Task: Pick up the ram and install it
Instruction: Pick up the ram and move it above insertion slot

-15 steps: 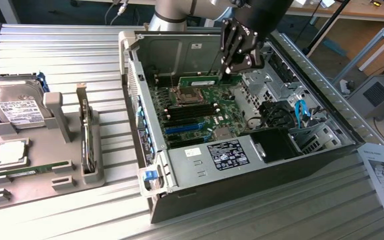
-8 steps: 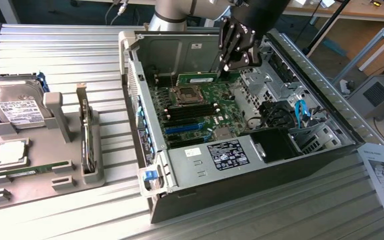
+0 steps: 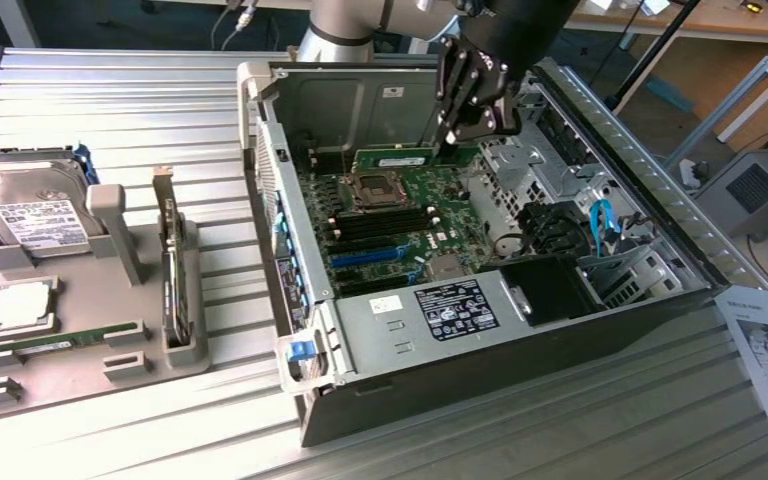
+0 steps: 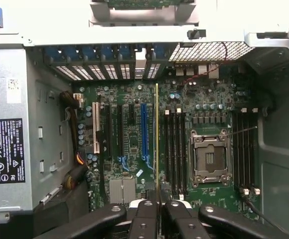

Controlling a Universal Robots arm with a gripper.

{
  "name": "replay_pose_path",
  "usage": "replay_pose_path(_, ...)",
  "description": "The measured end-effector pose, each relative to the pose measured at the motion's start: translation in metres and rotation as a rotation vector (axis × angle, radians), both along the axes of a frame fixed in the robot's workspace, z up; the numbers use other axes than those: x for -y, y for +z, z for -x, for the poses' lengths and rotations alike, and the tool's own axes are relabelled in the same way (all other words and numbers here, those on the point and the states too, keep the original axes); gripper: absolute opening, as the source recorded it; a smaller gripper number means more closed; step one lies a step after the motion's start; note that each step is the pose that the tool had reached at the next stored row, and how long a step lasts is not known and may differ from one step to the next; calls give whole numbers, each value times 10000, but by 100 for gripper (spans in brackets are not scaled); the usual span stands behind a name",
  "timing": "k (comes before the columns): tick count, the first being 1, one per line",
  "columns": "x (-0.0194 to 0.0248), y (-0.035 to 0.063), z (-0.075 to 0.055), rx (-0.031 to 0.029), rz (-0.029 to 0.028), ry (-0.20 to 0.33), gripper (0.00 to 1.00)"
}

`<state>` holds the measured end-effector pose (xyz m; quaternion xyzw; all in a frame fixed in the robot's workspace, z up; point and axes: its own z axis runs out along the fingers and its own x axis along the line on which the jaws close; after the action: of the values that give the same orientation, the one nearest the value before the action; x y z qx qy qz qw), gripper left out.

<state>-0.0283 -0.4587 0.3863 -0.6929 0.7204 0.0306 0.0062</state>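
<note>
Pincer clamped narrowly on the ram, a long, thin green circuit-board stick, held on edge over the green motherboard, just beside its row of black memory slots. Around them stands the open grey metal computer case. Farther off, at the exterior view's left, a grey moulded tray lies on the ribbed metal tabletop.

The arm angles steeply down, gripper pointing downward (fingers pinched together), the ram clamped edge-on between its tips.
</note>
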Motion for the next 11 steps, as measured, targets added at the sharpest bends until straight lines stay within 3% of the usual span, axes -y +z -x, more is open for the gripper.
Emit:
replay_pose_path(7, -41, -10, -53, 0, -1, -1, 12)
replay_pose_path(11, -87, -13, -60, 0, 1, 1, 12)
